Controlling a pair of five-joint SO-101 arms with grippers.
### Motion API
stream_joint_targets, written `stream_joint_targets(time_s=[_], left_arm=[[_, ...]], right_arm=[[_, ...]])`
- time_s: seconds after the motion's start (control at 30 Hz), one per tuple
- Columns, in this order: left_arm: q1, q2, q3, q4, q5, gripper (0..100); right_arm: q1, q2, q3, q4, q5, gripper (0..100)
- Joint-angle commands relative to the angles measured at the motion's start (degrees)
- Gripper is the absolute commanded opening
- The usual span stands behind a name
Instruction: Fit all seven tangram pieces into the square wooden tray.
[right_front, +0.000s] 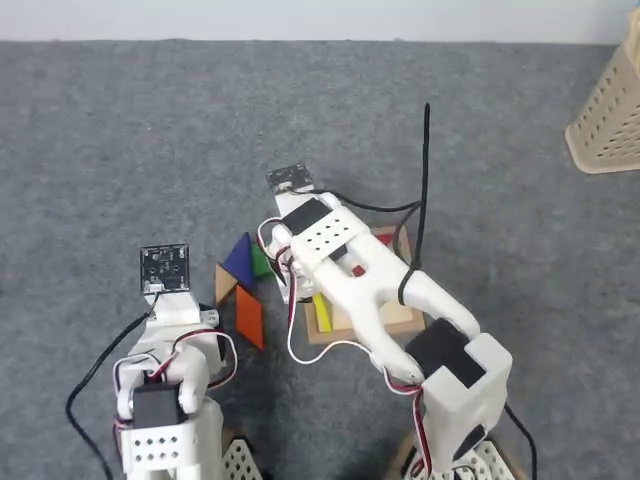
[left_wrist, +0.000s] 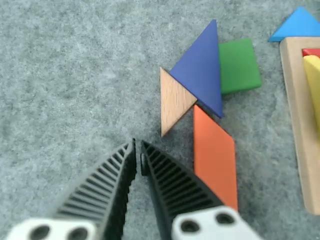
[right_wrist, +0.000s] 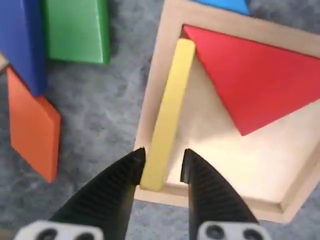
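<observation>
Yellow and standing on its thin edge, one tangram piece (right_wrist: 167, 110) runs along the inside of the square wooden tray (right_wrist: 156, 100), against the wall that faces the left arm. A red triangle (right_wrist: 255, 80) lies flat in the tray beside it, its corner close to the yellow piece's far end, and the rest of the tray floor is bare wood. A light blue triangle (left_wrist: 297, 25) lies just outside the tray's far wall. The other four pieces cluster on the surface beside the tray: a green square (left_wrist: 239, 66) touching a dark blue triangle (left_wrist: 202, 67), a plain wooden triangle (left_wrist: 175, 100) against one of that triangle's short sides, and an orange parallelogram (left_wrist: 215, 155) meeting its near tip. The right hand (right_wrist: 162, 154) is part open astride the yellow piece's near end, one finger touching it, the other just apart. The left hand (left_wrist: 137, 146) hovers near the orange parallelogram, almost closed on nothing. The tray sits about mid-way across the grey surface (right_front: 150, 130), and a beige perforated basket (right_front: 610, 110) stands at the far right corner.
</observation>
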Motion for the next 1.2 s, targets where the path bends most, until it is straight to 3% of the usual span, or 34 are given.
stream_joint_targets(time_s=[0.0, 0.27, 1.17], left_arm=[[-0.09, -1.14, -0.31, 0.09, 0.53, 1], [-0.09, -1.14, -0.31, 0.09, 0.53, 1], [-0.09, -1.14, -0.31, 0.09, 0.53, 1]], right_arm=[[0.92, -1.27, -1.58, 1.19, 1.32, 12.3], [7.25, -1.63, -4.04, 1.98, 5.45, 12.3], [8.22, -11.03, -3.6, 4.97, 6.95, 12.2]])
